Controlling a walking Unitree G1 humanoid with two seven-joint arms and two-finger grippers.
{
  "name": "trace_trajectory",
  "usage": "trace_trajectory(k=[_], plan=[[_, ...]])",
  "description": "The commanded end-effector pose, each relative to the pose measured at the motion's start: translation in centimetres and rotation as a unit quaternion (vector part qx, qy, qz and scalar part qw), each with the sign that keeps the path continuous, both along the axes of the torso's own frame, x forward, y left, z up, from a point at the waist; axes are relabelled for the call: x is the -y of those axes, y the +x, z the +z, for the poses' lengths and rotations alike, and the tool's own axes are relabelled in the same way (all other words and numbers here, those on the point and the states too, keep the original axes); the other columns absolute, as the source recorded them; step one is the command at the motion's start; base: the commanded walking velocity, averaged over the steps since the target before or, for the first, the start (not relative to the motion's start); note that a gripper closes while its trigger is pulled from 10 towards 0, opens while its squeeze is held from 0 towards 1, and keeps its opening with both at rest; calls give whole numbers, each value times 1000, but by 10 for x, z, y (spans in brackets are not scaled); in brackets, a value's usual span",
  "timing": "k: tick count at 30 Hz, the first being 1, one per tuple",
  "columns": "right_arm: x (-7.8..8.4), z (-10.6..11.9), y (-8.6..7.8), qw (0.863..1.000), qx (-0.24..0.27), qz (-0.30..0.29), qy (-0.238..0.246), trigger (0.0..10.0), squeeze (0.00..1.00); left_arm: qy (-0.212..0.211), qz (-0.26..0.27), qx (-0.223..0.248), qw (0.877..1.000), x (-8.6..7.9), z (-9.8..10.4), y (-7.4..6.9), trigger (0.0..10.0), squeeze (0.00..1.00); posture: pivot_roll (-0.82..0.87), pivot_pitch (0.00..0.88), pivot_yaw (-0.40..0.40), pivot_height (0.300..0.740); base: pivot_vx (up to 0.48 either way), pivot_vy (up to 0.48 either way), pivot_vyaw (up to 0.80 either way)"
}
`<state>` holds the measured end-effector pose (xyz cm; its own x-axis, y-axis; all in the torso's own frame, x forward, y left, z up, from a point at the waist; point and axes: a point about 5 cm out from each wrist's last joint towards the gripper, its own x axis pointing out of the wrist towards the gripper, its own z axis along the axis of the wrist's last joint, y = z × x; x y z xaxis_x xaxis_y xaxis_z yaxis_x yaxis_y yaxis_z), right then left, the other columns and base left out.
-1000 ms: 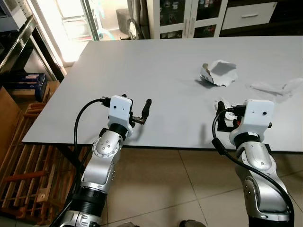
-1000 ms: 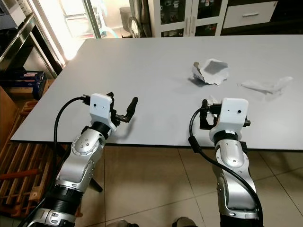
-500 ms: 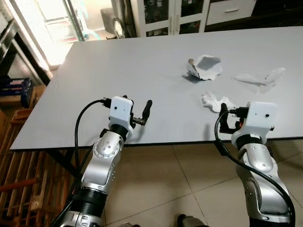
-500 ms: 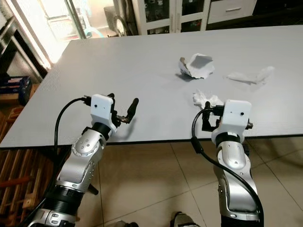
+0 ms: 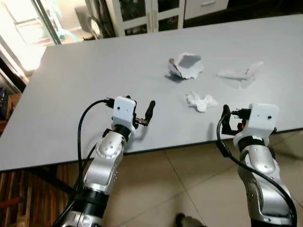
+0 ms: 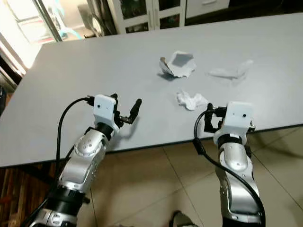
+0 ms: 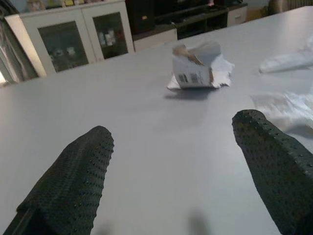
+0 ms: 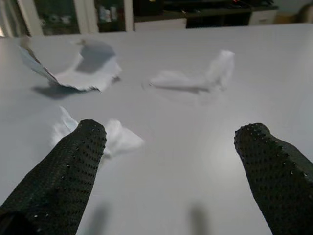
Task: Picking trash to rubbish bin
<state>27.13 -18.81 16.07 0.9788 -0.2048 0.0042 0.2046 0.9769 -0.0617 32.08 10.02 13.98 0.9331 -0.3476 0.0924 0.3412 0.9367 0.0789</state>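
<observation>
The left tool [image 7: 171, 166] hovers low over the near left part of the grey tabletop [image 5: 85, 80], its two black dotted fingers [image 7: 68, 181] spread wide with nothing between them. The right tool [image 8: 171, 171] is held at the near edge of the tabletop on the right, fingers [image 8: 58, 171] likewise spread and empty.

Just beyond the right tool lies a small crumpled white tissue [image 5: 200, 101], a loose wad with its long axis running left to right. Farther off and slightly left sits a torn, crushed white paper carton [image 5: 185, 66], its open mouth turned up and to the far side. In the left wrist view [image 7: 198, 66] its side shows a small printed block of dark marks, too small to read, and a brownish torn edge at the top. To the right of the carton, well apart from it, lies a thin, flat, twisted white wrapper [image 5: 239, 73], stretched left to right with its right end lifted a little.

All three pieces rest on the tabletop, untouched by either tool. Beyond the far edge stand white cabinets with glass doors [image 5: 142, 14]. Beige floor tiles [image 5: 189, 179] show below the near edge.
</observation>
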Motion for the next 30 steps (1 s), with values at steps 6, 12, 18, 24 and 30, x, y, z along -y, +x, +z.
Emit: trace_trajectory(k=[6,12,18,24,30], plan=[[-2,4,-2,1000,3,5,-17,10000,0,3,-2,-5,1000,-1,-2,-1,10000,0,-175,111,95,740,480,0,0],[-4,4,-3,1000,3,9,-22,10000,0,2,-3,-7,1000,0,-3,-2,10000,0,-180,114,94,740,480,0,0],[-4,3,-3,1000,0,10,-23,10000,0,-8,-7,-5,1000,1,-2,-2,10000,0,-180,114,94,740,287,0,0],[-1,-1,-2,1000,-12,-6,-10,10000,0,-5,-8,-8,1000,1,-3,-2,10000,0,-174,113,97,740,0,0,0],[1,-3,-1,1000,-19,-18,7,10000,0,-3,-8,-8,1000,0,-3,-2,10000,0,-170,113,100,740,0,0,0]])
